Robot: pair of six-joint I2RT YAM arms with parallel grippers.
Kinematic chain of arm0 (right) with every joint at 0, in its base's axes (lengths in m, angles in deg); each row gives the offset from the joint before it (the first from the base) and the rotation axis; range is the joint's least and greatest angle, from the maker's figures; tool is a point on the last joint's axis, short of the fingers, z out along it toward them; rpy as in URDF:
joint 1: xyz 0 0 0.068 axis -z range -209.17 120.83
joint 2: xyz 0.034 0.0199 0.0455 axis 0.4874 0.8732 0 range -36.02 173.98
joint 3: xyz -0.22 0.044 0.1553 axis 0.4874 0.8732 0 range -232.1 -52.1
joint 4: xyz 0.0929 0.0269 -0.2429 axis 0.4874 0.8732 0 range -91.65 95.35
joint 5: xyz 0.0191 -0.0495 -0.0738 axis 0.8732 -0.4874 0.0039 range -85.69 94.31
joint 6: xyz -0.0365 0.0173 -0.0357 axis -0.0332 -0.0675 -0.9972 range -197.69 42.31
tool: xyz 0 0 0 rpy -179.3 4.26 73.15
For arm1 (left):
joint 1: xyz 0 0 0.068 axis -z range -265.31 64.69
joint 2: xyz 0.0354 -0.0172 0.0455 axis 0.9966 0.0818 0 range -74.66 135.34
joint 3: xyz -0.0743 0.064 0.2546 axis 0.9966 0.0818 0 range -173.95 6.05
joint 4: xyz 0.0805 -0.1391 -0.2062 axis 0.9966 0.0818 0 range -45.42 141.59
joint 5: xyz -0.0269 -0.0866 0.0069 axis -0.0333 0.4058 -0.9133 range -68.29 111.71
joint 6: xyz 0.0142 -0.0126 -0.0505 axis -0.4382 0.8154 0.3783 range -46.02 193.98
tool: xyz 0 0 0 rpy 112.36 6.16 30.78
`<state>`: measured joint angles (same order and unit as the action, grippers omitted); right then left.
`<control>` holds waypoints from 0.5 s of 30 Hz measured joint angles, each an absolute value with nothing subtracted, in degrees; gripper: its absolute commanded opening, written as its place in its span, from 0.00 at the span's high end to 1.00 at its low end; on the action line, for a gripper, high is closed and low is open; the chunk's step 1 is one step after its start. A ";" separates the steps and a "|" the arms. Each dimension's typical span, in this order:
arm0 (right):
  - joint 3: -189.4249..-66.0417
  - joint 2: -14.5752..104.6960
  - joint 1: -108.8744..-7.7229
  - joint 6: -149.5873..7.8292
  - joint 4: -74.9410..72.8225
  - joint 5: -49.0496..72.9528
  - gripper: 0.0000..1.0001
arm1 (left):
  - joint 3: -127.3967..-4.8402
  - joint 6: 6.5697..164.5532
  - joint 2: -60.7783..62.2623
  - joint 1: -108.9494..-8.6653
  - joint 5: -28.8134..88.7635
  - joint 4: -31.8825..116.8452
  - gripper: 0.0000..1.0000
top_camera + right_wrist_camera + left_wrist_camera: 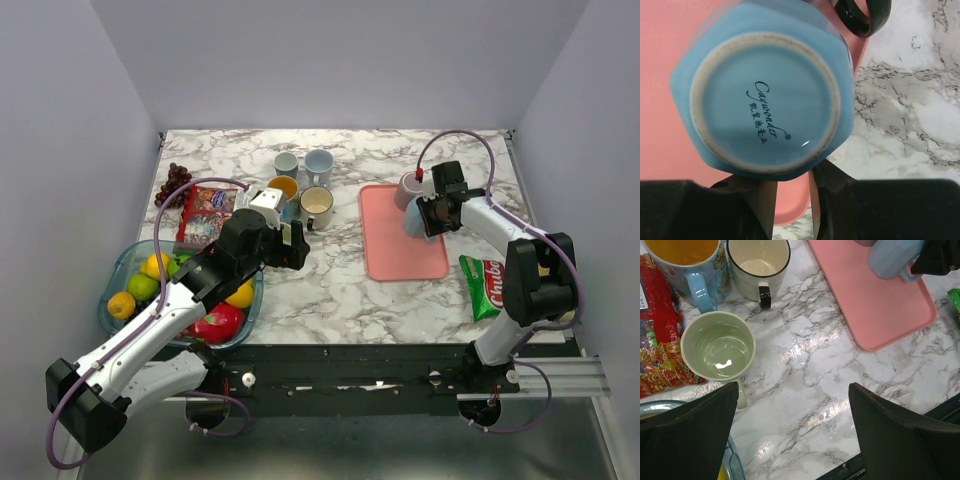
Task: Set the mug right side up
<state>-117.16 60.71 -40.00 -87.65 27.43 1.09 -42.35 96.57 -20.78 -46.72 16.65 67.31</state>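
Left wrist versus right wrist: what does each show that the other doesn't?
Left wrist only: three upright mugs, the green mug, cream mug and yellow-lined mug, plus the left gripper, open over bare marble. Right wrist only: the printed underside of the blue mug, with the right gripper part open at its lower edge. Both: the blue mug, pink tray and marble table.
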 measured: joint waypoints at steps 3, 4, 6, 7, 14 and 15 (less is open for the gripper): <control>-116.81 60.60 -40.00 -87.76 26.73 1.37 0.66 | -42.33 96.57 -20.78 -46.72 16.87 67.28 0.01; -116.54 60.40 -40.00 -87.76 26.44 1.52 0.67 | -42.29 96.57 -20.78 -46.72 16.89 67.17 0.01; -115.95 60.01 -40.00 -87.76 25.66 1.68 0.73 | -42.24 96.57 -20.78 -46.72 16.92 67.09 0.01; -115.65 59.79 -40.00 -87.76 25.22 1.74 0.77 | -42.24 96.57 -20.78 -46.72 16.94 67.04 0.01; -114.10 58.15 -40.11 -87.76 23.19 2.62 0.99 | -42.24 96.59 -20.78 -46.72 17.29 66.96 0.01; -113.92 58.06 -40.11 -87.72 22.95 2.81 0.99 | -42.24 96.61 -20.78 -46.72 17.29 66.96 0.01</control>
